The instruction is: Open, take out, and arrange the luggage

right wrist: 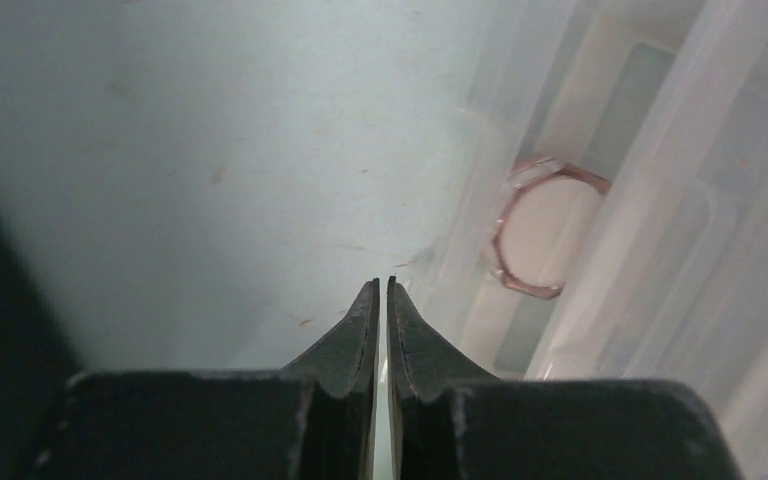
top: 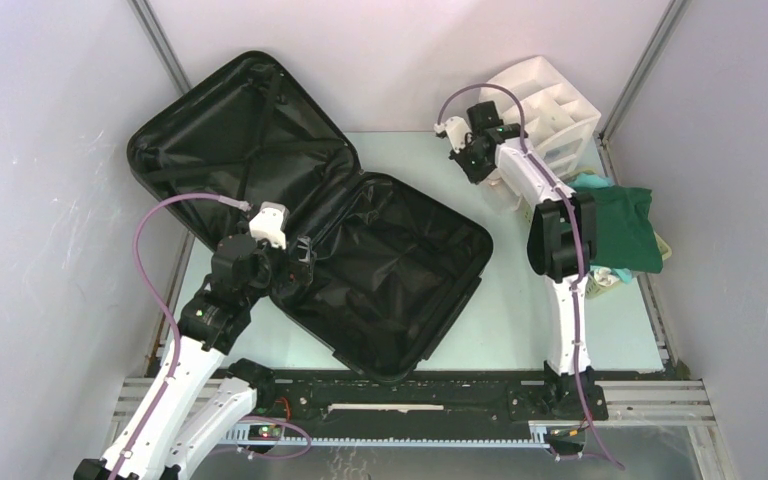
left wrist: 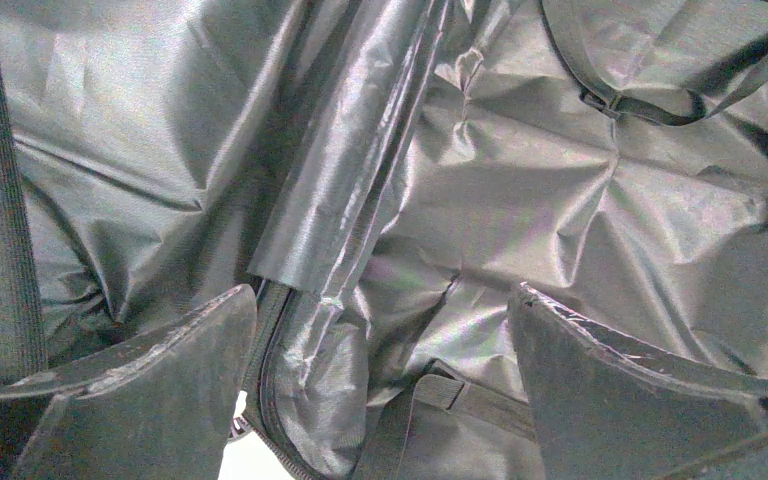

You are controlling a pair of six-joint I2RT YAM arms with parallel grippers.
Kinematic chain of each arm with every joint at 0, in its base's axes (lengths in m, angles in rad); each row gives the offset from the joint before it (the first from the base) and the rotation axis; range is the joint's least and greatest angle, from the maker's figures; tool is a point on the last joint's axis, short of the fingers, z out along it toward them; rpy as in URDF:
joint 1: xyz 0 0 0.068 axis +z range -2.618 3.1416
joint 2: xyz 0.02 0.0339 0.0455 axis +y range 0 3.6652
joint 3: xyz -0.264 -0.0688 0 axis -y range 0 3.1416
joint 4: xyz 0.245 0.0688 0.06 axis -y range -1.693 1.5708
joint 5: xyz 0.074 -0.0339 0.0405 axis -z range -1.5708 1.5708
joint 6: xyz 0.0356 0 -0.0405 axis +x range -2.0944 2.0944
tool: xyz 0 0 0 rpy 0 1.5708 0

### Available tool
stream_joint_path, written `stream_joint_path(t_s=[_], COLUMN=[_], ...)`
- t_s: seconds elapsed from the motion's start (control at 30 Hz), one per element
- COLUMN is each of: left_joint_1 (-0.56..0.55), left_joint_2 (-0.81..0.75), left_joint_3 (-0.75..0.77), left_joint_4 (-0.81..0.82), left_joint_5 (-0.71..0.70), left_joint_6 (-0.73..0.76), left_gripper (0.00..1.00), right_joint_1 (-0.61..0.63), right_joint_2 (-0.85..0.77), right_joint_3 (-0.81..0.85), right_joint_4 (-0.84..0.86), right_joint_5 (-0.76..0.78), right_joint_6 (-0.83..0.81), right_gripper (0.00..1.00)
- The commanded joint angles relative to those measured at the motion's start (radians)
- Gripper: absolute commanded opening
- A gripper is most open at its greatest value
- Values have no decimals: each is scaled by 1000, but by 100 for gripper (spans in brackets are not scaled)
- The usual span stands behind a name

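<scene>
As the suitcase lies now: the luggage (top: 360, 260) is spread open across the left half of the table (top: 520, 310), one half flat near the front and the lid half reaching to the far-left corner. Only black lining and straps show inside.
Left claw: the left gripper (left wrist: 380, 300) hangs over the fold between the two halves, with its fingers wide apart and gripping nothing.
Right claw: the right gripper (right wrist: 382, 285) is low at the front of the white drawer unit (top: 550, 110) at the far side, tips together with nothing seen between them.
Step in hand: opening looks done and the case looks emptied, so arranging seems under way at the drawers. A pinkish ring-shaped thing (right wrist: 540, 235) shows through the clear plastic.
Next move: likely the right claw backs straight off the drawer front before lifting, while the left checks the lining folds for leftovers.
Edges: the suitcase rim sits close to the table's front edge, and a green cloth (top: 620, 225) lies just beside the right arm's elbow.
Open room: a bare strip of table runs between the suitcase and the right arm.
</scene>
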Motion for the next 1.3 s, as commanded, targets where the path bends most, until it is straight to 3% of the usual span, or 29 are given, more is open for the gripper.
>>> stream_joint_path(t_s=[0.0, 0.13, 0.33, 0.53, 0.83, 1.03, 1.27], left_joint_1=[11, 11, 11, 11, 11, 11, 21], left_joint_2=[2, 4, 6, 4, -7, -39, -36], left_joint_3=[-26, -27, -27, -28, -25, -32, -15], left_joint_4=[27, 29, 28, 29, 28, 47, 75], left_joint_5=[7, 8, 11, 12, 30, 65, 202], left_joint_6=[20, 20, 18, 18, 10, -3, -46], left_gripper=[100, 100, 100, 100, 100, 100, 100], right_joint_1=[9, 1, -33, -33, -46, -99, -188], right_joint_2=[80, 119, 118, 35, -222, -434, -730], right_joint_3=[32, 30, 27, 8, -102, -193, -338], right_joint_4=[129, 215, 287, 165, 51, 40, 70], right_joint_5=[282, 441, 501, 265, -55, -260, -460], right_joint_6=[-8, -43, -68, -25, -6, 52, 86], right_gripper=[11, 16, 53, 60, 61, 64, 75])
